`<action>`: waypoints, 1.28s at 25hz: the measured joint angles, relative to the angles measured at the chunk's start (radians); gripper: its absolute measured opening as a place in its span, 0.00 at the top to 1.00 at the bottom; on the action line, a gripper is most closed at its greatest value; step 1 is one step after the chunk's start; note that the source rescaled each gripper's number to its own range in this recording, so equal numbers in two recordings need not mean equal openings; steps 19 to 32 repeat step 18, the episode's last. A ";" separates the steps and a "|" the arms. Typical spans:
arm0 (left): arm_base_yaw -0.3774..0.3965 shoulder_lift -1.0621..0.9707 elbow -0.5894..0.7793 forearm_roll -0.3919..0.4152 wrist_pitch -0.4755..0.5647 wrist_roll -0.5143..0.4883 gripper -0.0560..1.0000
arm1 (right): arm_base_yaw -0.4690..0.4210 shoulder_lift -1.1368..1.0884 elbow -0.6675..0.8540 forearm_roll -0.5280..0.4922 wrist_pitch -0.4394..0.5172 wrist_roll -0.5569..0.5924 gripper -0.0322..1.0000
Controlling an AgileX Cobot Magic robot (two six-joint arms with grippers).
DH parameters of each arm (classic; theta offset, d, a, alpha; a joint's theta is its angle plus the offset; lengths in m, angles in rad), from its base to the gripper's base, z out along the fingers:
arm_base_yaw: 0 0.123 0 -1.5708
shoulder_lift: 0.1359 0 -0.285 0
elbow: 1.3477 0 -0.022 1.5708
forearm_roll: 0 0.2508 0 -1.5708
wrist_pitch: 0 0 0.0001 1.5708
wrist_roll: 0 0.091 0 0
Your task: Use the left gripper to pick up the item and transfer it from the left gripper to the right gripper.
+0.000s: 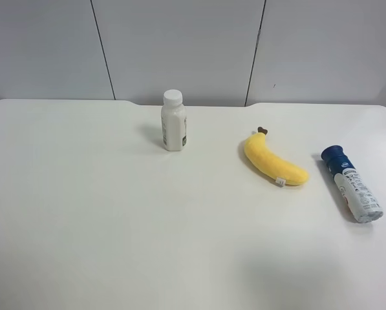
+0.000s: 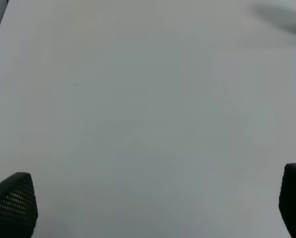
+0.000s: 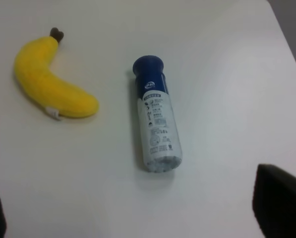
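The item, a can (image 1: 352, 185) with a dark-blue cap and silvery-white printed lower part, lies on its side on the white table (image 1: 115, 226) at the exterior high view's right. In the right wrist view the can (image 3: 156, 117) lies below my right gripper (image 3: 138, 218), whose black fingertips (image 3: 279, 201) show wide apart and empty. My left gripper (image 2: 152, 208) is open over bare table, its fingertips (image 2: 14, 203) at the frame's lower corners. Neither arm shows in the exterior high view.
A yellow plush banana (image 1: 272, 159) lies beside the can; it also shows in the right wrist view (image 3: 51, 82). A small white bottle (image 1: 173, 121) with a white cap stands upright near the table's back middle. The table's edge runs well away from the can (image 3: 291, 44).
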 joint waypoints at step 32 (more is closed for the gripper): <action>0.000 0.000 0.000 0.000 0.000 0.000 0.01 | 0.000 0.000 0.000 0.000 0.000 0.000 0.00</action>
